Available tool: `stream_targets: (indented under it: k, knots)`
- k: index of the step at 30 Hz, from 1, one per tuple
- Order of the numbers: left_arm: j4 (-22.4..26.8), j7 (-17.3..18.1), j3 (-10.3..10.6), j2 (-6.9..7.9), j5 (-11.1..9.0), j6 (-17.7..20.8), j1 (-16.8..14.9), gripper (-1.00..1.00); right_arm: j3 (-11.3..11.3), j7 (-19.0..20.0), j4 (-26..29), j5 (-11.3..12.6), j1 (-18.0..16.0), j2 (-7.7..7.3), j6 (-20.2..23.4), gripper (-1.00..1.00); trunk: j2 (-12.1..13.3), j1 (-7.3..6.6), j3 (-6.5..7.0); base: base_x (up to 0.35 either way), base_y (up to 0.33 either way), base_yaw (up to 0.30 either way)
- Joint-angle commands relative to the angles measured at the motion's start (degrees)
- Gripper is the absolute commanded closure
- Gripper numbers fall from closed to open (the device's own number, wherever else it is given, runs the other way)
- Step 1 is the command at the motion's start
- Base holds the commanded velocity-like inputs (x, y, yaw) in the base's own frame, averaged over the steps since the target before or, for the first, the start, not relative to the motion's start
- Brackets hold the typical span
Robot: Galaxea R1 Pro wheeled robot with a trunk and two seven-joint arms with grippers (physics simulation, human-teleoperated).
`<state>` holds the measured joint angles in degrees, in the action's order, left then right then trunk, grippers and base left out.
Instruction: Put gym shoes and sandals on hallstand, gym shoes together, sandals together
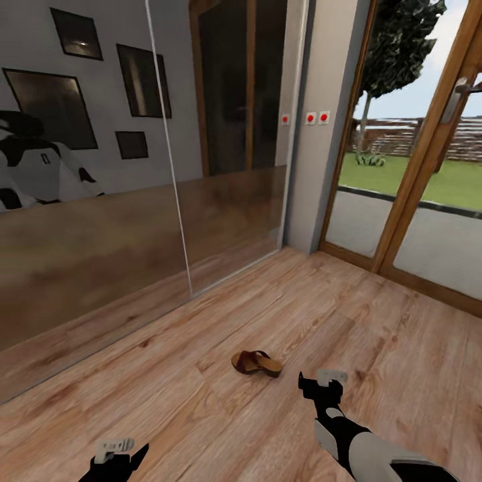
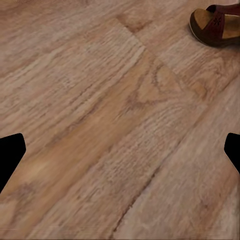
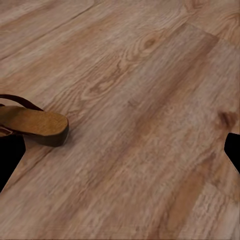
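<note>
One brown sandal (image 1: 256, 363) with a tan footbed and dark straps lies on the corridor floor (image 1: 281, 314) in the middle of the head view. Its toe end shows in the left wrist view (image 2: 216, 24) and its heel end in the right wrist view (image 3: 34, 125). My right gripper (image 1: 323, 386) hovers just right of the sandal, open and holding nothing. My left gripper (image 1: 120, 455) is low at the near left, well apart from the sandal, also open and holding nothing. The gym shoes and the hallstand are out of view.
A mirrored sliding wardrobe (image 1: 100, 201) runs along the left and reflects the robot. A grey wall pillar (image 1: 320, 127) with red switches stands at the back. Wood-framed glass doors (image 1: 415, 201) to a garden fill the right side.
</note>
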<state>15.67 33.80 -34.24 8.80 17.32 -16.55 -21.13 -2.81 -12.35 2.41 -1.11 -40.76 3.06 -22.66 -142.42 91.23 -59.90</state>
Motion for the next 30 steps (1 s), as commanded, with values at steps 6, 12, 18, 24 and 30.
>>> stream_targets:
  k: [6,12,18,24,30]
  knots:
    - [-0.02,0.22,-0.53,-0.01,0.60,-0.32,-0.05,-1.00,-0.27,-0.07,-0.03,-0.12,-0.02,0.02,-0.19,-1.00,-0.02,0.00,-0.05,0.051,-0.065,0.015]
    - [-0.02,0.22,-0.51,-0.01,0.58,-0.32,-0.05,-1.00,-0.27,-0.08,-0.03,-0.12,-0.02,0.02,-0.19,-1.00,-0.02,0.00,-0.05,0.004,-0.005,0.001]
    - [-0.02,0.22,-0.52,-0.01,0.56,-0.32,-0.05,-1.00,-0.27,-0.07,-0.03,-0.12,-0.02,0.02,-0.19,-1.00,-0.02,0.00,-0.05,0.000,0.000,0.031]
    - [-0.02,0.22,-0.52,-0.01,0.57,-0.32,-0.05,-1.00,-0.27,-0.07,-0.03,-0.12,-0.02,0.02,-0.19,-1.00,-0.02,0.00,-0.05,0.075,-0.069,0.216]
    - [-0.02,0.22,-0.52,-0.01,0.56,-0.32,-0.05,-1.00,-0.27,-0.08,-0.03,-0.12,-0.02,0.02,-0.19,-1.00,-0.02,0.00,-0.05,0.214,-0.203,0.283]
